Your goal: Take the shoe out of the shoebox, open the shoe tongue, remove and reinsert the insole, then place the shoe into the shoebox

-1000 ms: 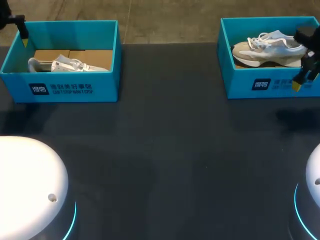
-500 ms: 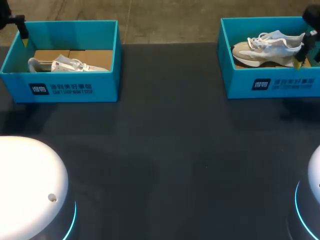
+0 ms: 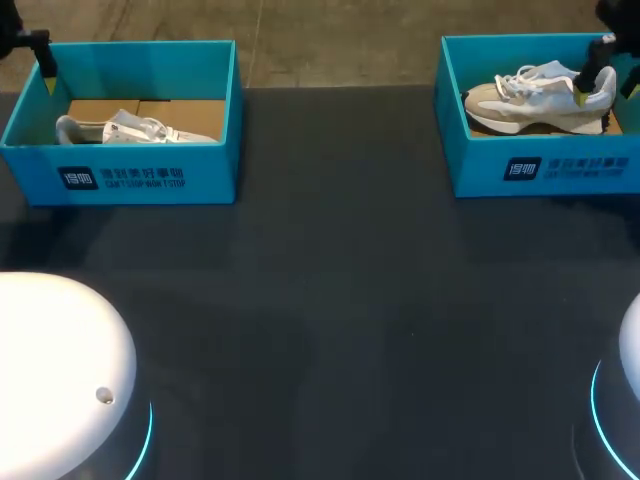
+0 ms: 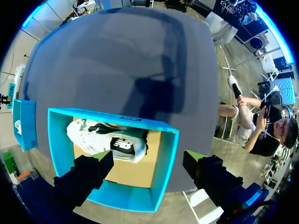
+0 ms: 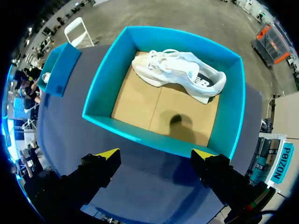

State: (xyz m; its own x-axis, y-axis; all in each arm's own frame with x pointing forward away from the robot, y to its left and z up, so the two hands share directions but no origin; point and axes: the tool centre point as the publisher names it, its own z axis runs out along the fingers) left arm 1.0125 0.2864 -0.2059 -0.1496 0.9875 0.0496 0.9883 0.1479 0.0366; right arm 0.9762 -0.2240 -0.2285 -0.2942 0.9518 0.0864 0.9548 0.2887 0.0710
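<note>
The right gripper (image 3: 603,85) has moved back from the front of the shoebox (image 3: 540,170) and now hangs open and empty over the shoe (image 3: 530,95), upper right of the frame. Lifting the shoe out looks next. The left gripper (image 4: 147,158) stays open and idle.

Soft even light leaves faint shadows on the dark table (image 4: 117,46).

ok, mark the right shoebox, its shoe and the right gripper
right shoebox (image 3: 480,165): head view, front wall.
shoe (image 3: 530,97): head view, side of upper.
right gripper (image 5: 156,155): right wrist view, midway between yellow tips.
</note>
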